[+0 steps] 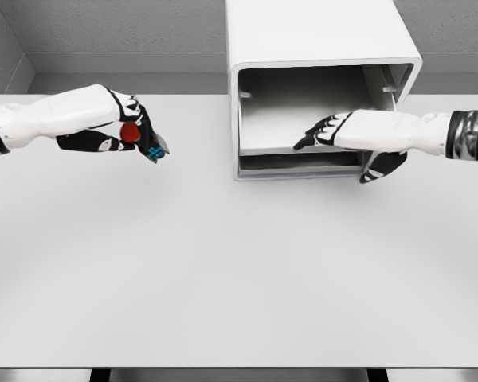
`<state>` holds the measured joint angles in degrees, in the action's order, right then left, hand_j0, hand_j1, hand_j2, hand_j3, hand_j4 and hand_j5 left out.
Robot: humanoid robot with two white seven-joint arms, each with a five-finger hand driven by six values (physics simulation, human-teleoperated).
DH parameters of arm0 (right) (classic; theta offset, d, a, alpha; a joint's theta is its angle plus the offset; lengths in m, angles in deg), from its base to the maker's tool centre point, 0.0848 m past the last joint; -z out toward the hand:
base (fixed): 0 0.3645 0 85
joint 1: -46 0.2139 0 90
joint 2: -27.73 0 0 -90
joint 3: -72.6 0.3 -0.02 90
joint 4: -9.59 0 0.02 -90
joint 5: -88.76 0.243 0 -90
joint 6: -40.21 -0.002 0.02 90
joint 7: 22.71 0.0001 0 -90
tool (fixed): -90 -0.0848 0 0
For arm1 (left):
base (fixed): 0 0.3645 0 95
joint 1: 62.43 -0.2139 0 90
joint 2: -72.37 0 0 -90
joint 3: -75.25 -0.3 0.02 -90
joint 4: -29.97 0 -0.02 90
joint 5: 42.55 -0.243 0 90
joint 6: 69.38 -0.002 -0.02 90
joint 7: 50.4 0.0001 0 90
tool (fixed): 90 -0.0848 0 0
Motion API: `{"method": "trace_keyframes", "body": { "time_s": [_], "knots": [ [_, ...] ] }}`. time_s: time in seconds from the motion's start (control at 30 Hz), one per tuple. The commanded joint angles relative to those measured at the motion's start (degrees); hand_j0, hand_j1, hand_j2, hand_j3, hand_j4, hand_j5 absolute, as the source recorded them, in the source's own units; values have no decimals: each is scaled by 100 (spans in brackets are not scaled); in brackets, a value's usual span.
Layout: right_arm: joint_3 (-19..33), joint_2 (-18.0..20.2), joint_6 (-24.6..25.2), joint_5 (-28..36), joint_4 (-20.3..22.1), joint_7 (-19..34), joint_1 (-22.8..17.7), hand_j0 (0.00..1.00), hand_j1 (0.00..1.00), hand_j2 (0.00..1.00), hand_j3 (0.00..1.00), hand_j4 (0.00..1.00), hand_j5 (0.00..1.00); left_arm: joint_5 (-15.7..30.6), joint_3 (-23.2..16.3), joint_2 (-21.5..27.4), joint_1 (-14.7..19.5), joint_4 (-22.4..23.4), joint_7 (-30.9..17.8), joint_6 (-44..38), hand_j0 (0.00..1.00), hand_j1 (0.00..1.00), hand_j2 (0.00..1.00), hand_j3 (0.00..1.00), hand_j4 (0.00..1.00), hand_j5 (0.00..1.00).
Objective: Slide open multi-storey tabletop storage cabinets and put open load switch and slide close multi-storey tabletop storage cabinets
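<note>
A white tabletop cabinet [323,36] stands at the back centre, its front open onto a grey shelf [279,127]. My right hand [342,139] comes in from the right, with fingers laid on the shelf's front edge and the thumb below it by the lower right corner. My left hand [135,131] hovers over the table at the left, shut on the load switch [139,137], a small part with a red knob and a blue-grey body. The switch is well left of the cabinet opening.
The white table [239,270] stretches wide in front of the cabinet. A grey wall runs behind it, and the table's front edge lies near the bottom of the view.
</note>
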<state>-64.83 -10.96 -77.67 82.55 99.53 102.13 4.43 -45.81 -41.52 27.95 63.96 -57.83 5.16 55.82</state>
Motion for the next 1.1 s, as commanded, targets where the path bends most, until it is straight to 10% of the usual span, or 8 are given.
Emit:
{"method": "trace_keyframes", "body": {
  "time_s": [0.0, 0.7, 1.07],
  "knots": [
    [-29, 133, -113, 32, 164, 16, 0, 100, 100, 100, 100, 100, 100, 54, 13, -13, 0, -168, 8, -20, 39, 39, 39, 39, 39, 39],
    [129, 484, -712, 322, 384, 16, -79, 100, 100, 100, 100, 100, 100, -183, -31, -356, 9, -950, -56, -20, 39, 39, 39, 39, 39, 39],
    [-29, 230, 133, -74, -188, 16, -62, 100, 100, 100, 100, 100, 100, -262, -22, -655, 88, -950, -56, -20, 39, 39, 39, 39, 39, 39]
  ]
}}
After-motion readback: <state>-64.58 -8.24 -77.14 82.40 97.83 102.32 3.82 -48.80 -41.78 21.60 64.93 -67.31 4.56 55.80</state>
